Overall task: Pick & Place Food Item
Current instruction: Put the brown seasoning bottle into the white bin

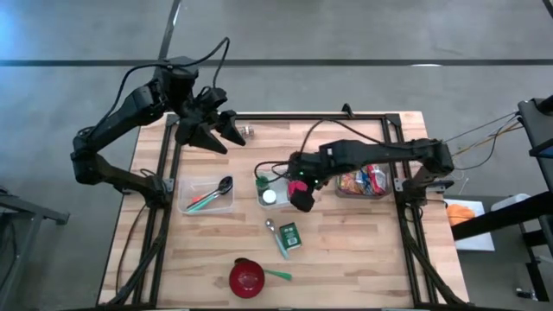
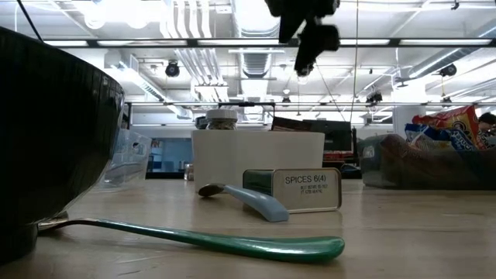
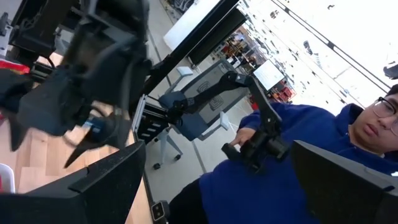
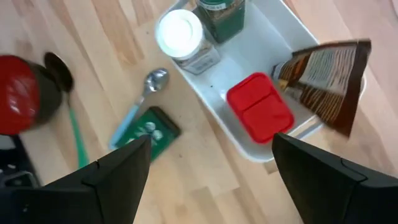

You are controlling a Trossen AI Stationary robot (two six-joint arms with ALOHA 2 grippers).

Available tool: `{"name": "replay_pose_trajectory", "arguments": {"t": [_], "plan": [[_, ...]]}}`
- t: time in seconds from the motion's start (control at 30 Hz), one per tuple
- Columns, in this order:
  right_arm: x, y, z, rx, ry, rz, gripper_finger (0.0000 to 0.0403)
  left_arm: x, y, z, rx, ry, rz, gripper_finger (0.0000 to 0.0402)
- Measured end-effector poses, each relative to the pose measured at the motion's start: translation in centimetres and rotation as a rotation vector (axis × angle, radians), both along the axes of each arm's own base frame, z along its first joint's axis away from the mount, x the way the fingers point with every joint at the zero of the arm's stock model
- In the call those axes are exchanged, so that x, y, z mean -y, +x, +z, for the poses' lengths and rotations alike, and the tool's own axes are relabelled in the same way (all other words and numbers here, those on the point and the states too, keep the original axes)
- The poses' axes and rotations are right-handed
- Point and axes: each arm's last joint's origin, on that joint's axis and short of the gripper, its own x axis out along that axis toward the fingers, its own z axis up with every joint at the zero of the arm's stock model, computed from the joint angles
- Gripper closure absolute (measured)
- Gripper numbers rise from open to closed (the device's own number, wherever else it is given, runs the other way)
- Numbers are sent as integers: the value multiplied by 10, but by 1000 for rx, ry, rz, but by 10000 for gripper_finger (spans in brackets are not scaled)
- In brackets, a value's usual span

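At the near edge of the table (image 1: 346, 276) sits a red bowl (image 1: 247, 277) with a green spoon (image 1: 278, 275) lying beside it, its bowl end touching the rim. Just beyond lies a green spice tin (image 1: 289, 235), flat on the wood, with a blue-handled spoon (image 1: 276, 237) touching its side.

Farther in, at mid-table, stands a white tray (image 4: 249, 106). It holds a white-capped jar (image 4: 180, 34), a green-capped jar (image 4: 217, 15), a red box (image 4: 259, 114) lying flat, and a brown packet (image 4: 329, 78) leaning over the tray's rim. The right gripper (image 1: 302, 195) hangs above the tray's near corner, clear of it, fingers spread and holding nothing. The red box lies between its fingertips in the wrist view, well below them.

To the left of the tray is a clear tub (image 1: 207, 195) with cutlery in it; to the right, a clear bin (image 1: 364, 182) of snack bags.

At the far left corner the left gripper (image 1: 207, 131) waits above the table, fingers spread wide and empty. A small jar (image 1: 246, 131), possibly, stands just beside it. Beyond the table a person (image 3: 292, 162) in a blue top sits.
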Motion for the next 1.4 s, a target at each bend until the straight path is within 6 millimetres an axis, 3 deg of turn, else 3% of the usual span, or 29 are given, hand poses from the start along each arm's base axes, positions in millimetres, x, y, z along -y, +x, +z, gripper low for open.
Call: {"name": "replay_pose_trajectory", "arguments": {"t": [0.23, 0.43, 0.57, 0.77, 1.0, 1.17, 1.4], "plan": [[-23, -16, 17, 44, -14, -72, 71, 0, 1, 0, 19, 38, 16, 2], [-42, -31, 29, 73, -64, -124, 71, -5, 6, -7, -71, 71, 213, 2], [-49, -43, 34, 69, -99, -177, 71, -26, 13, -15, -117, 65, 325, 2], [-55, -55, 40, 62, -128, -194, 71, -84, 31, -60, -290, 57, 437, 2], [-60, -65, 46, 66, -138, -171, 71, -162, 16, -129, -567, 180, 579, 2], [-62, -71, 46, 43, -148, -175, 71, -180, 15, -162, -745, 433, 560, 2], [-67, -73, 46, 45, -144, -163, 71, -189, 22, -184, -895, 745, 509, 2]]}}
